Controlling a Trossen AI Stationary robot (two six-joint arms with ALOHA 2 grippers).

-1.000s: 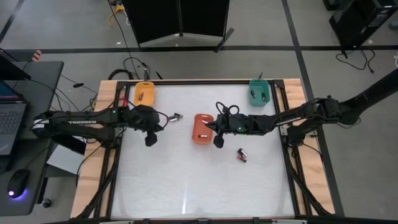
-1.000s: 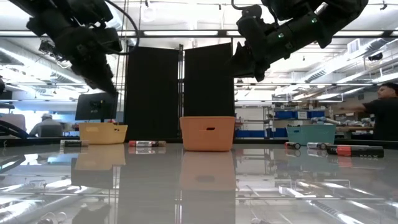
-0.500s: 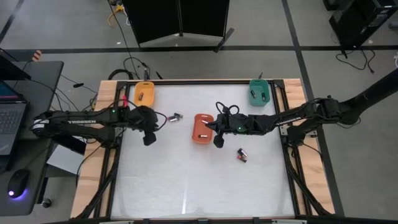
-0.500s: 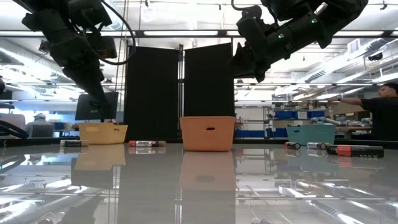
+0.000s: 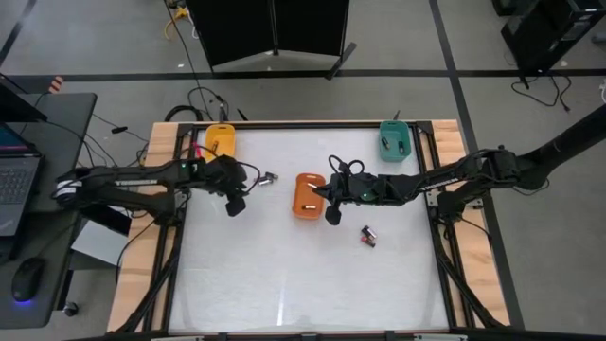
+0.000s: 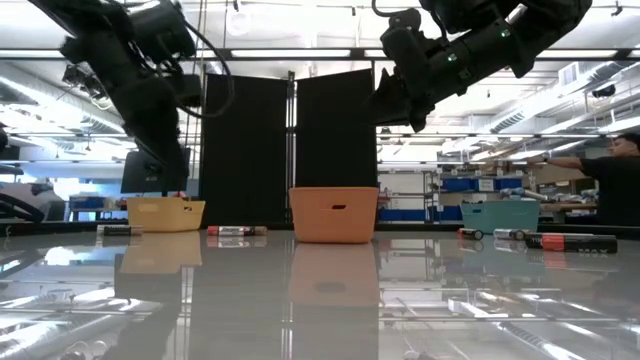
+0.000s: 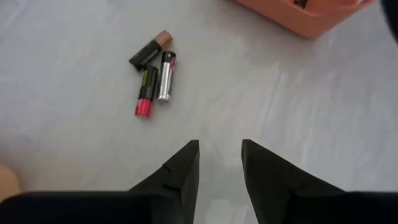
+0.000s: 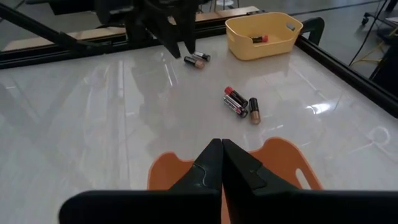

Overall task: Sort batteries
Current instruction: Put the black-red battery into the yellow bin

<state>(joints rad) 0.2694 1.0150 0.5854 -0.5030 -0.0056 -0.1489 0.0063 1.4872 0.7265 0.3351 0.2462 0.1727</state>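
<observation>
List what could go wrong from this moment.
1. Three batteries lie touching in a clump ahead of the open left gripper; closing on one may catch or scatter the others.
2. The shut right gripper hangs over the orange tray; coming down, it could strike the rim and shift the tray.
3. The arms work close together near the table's middle, so they could collide if the left one reaches farther.
</observation>
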